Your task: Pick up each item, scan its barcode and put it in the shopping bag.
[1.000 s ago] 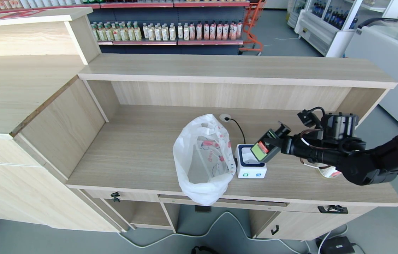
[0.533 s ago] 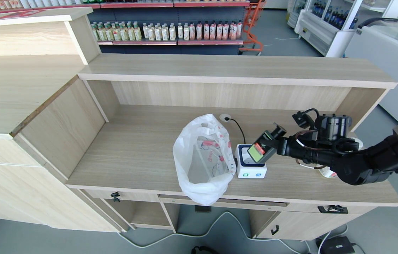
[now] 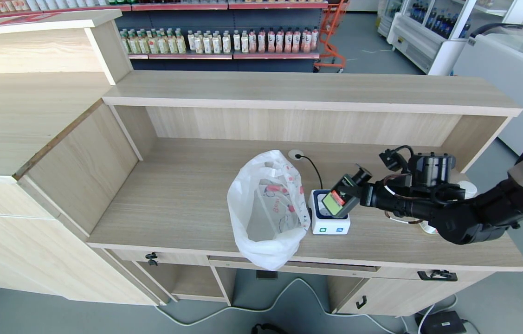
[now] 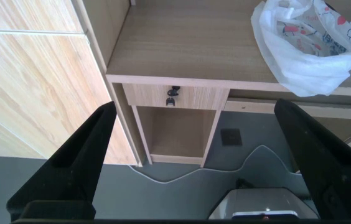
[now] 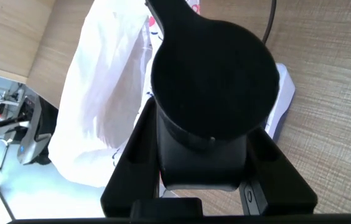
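Now your right gripper (image 3: 344, 195) clamps item (image 3: 333, 204) just above scanner (image 3: 331, 226); bag (image 3: 266, 208) just left of it. Left gripper (image 4: 194, 162) spread wide.

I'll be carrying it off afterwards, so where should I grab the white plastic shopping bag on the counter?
Probably take the white plastic shopping bag by the bunched rim on its far side, coming from above. It stands open with its mouth upward and sags over the light wooden counter's front edge, so its thin walls would crumple if squeezed.
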{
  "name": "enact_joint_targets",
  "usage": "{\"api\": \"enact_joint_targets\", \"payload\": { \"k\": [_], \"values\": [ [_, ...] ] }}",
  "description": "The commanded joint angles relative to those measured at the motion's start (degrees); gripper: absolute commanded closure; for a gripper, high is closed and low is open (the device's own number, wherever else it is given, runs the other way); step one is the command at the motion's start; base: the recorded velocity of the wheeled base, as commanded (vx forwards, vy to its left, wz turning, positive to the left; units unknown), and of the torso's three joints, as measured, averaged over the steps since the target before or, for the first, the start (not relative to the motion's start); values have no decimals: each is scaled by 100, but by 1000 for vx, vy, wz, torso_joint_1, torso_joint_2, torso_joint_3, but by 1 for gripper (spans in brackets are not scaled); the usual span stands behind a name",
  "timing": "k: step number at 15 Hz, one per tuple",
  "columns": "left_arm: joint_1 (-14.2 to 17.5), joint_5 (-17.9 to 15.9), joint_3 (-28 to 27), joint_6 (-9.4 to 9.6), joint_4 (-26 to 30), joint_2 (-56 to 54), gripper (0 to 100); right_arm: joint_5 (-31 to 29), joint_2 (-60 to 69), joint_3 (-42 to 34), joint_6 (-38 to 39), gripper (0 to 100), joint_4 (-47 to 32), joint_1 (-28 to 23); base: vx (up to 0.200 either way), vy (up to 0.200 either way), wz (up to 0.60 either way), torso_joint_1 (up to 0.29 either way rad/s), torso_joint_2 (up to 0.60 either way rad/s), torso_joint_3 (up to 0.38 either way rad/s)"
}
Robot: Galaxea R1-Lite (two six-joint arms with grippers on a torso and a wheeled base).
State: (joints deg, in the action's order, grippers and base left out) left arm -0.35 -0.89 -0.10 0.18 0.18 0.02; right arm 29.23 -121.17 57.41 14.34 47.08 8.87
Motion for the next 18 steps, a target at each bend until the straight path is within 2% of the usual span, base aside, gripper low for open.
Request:
{"api": "enact_joint_targets", "payload": {
  "k": [1,18],
  "values": [
    [0,1,1,-1,-1,-2,0,3,-29,25,-1,100,3,0,0,0,0,0,0,0],
    [0,1,1,-1,-1,-2,0,3,-372,500,-1,100,-6,220,0,0,0,0,0,0]
  ]
}}
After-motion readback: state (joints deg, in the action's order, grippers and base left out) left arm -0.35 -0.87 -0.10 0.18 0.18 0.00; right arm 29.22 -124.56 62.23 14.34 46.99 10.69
